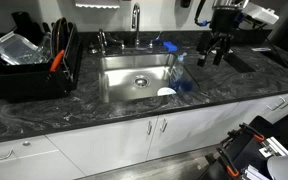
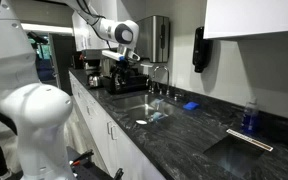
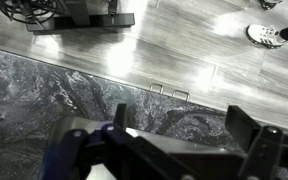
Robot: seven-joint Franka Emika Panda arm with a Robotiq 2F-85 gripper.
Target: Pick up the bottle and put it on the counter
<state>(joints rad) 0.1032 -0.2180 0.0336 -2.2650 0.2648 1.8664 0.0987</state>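
The translucent blue bottle rests at one end of the sink basin, next to a white round dish. It is not in the wrist view. My gripper hangs high above the sink, well apart from the bottle. It also shows in an exterior view. In the wrist view my gripper is open and empty, with the counter's edge and the floor beneath it.
The steel sink has a faucet behind it. A small flat blue object lies by the faucet. A black dish rack stands on the counter's far side. White cabinet doors are below. A coffee machine stands near the arm.
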